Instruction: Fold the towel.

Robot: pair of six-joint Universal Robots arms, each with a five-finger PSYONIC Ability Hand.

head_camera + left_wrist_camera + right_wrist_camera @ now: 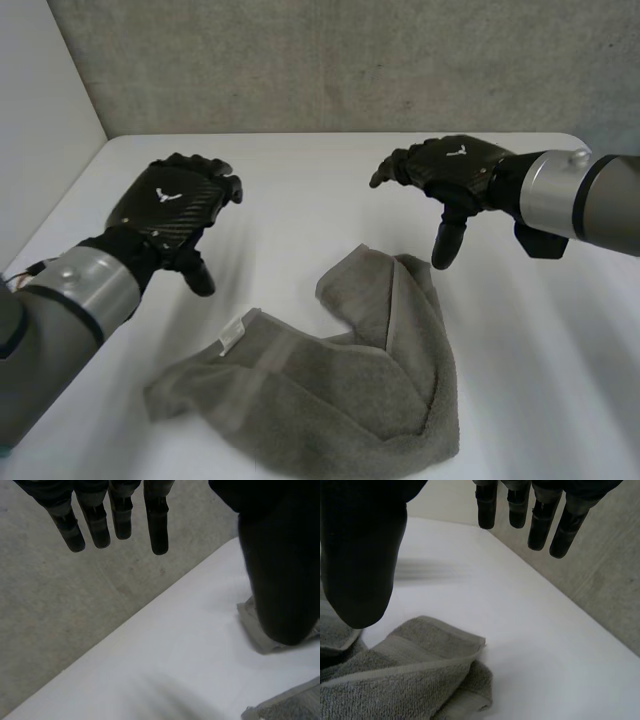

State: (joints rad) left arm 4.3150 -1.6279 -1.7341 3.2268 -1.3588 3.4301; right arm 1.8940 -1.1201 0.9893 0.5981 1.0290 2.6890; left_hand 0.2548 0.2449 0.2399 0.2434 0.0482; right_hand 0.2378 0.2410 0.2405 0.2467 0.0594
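Note:
A grey towel (340, 385) lies crumpled on the white table (300, 200), bunched at the near middle with a white label near its left side. My left hand (170, 205) hovers above the table to the left of the towel, open and holding nothing. My right hand (450, 170) hovers beyond the towel's far right corner, open and empty too. In the right wrist view a folded towel corner (420, 655) lies below my straight fingers (540, 520) and thumb. In the left wrist view a towel edge (255, 630) peeks out beside the thumb (275, 570), and the fingers (115, 515) hang straight.
A grey wall (330, 60) stands behind the table's far edge. A white panel (40, 120) closes the left side. Bare table surface lies around the towel on all sides.

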